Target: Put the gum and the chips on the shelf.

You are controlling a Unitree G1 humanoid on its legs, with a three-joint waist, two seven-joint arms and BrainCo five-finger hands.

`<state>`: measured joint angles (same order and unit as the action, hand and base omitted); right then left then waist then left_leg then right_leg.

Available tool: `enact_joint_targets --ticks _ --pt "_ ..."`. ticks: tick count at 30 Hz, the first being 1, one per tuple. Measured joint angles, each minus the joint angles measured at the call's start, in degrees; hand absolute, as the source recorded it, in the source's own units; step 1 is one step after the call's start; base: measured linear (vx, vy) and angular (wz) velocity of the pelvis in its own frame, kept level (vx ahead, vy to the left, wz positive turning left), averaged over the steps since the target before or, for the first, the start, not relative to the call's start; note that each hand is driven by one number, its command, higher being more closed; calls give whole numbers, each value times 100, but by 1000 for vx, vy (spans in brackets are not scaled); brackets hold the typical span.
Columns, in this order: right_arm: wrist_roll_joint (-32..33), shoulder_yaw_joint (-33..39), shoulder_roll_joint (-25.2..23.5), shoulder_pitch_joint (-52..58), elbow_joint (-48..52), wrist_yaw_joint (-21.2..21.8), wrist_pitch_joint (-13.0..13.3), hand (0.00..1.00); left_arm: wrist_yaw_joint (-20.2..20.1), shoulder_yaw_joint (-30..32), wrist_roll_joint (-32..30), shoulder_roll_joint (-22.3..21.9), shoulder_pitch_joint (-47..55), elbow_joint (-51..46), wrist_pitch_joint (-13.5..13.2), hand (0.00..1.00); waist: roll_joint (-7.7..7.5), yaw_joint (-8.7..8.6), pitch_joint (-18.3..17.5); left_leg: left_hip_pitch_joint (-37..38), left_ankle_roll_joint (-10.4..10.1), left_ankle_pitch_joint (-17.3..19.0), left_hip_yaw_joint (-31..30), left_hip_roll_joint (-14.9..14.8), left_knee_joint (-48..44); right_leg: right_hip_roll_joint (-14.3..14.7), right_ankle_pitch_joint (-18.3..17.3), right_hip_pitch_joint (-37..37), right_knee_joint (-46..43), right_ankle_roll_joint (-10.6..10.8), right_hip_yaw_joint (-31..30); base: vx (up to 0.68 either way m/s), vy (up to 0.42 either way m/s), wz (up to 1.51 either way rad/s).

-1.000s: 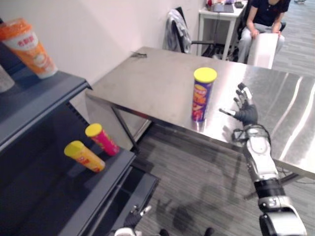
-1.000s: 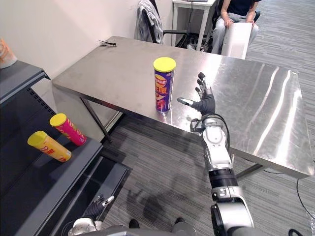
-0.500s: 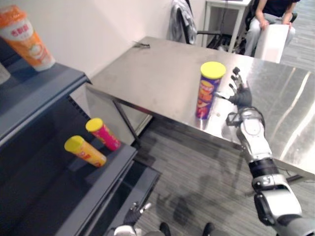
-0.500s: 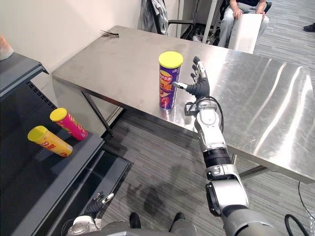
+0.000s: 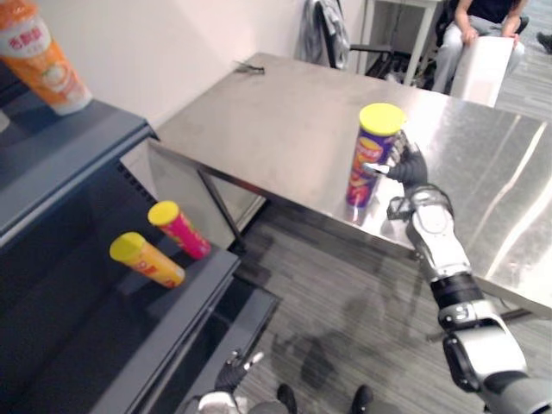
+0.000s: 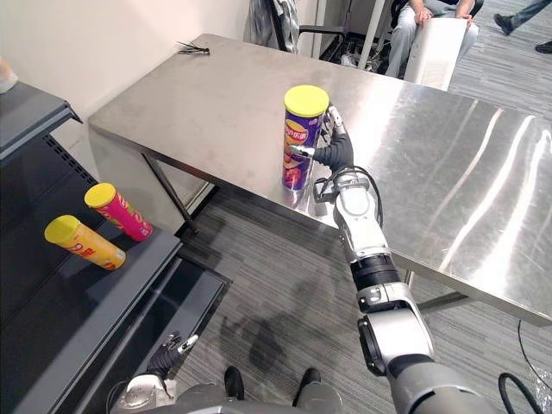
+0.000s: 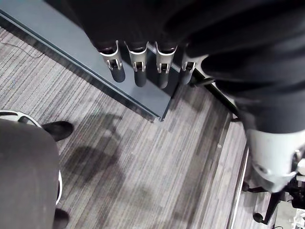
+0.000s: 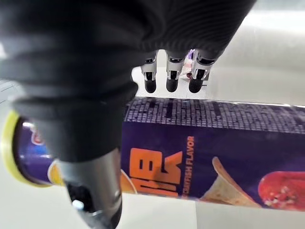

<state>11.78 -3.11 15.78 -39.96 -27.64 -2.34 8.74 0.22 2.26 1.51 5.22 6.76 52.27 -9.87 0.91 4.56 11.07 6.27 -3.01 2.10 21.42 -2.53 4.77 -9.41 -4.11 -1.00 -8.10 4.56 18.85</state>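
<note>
One steel table [image 5: 276, 129], with a dark shelf [image 5: 172, 319] to its left. The chips can [image 5: 364, 172] stands upright near the table's front edge, long axis vertical. The right hand [image 5: 407, 166] is just beside it — fingers straight behind, thumb in front, not closed; contact unclear. The left hand [image 7: 138, 67] hangs low by the shelf, fingers relaxed, empty. Which item is the gum — cannot tell.

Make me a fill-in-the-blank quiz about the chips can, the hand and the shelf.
1. The chips can stands upright on the steel ___.
2. Its lid is ___.
3. The robot's ___ hand is right beside the can, fingers straight.
4. On the shelf stand ___ tubes.
Missing words: table; yellow; right; two.
</note>
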Motion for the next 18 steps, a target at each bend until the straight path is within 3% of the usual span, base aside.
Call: enact_joint_targets --ticks 3,4,18 --pt "-2 -1 -2 -4 -34 -1 -21 0 3 -1 0 -1 0 -16 0 0 -1 26 0 -2 -4 3 -7 0 0 -1 0 2 0 1 14 0 0 0" --pt "-4 -1 -6 -37 -67 -1 -24 100 3 -1 0 -1 0 -17 0 0 -2 26 1 -2 -6 4 -10 0 0 -3 1 5 0 2 19 0 0 0" --pt "-11 6 -104 -295 -383 -24 -67 100 11 0 1 1 -4 -38 -5 0 -61 36 36 1 -5 3 -21 0 7 -5 6 18 10 9 40 0 0 0"
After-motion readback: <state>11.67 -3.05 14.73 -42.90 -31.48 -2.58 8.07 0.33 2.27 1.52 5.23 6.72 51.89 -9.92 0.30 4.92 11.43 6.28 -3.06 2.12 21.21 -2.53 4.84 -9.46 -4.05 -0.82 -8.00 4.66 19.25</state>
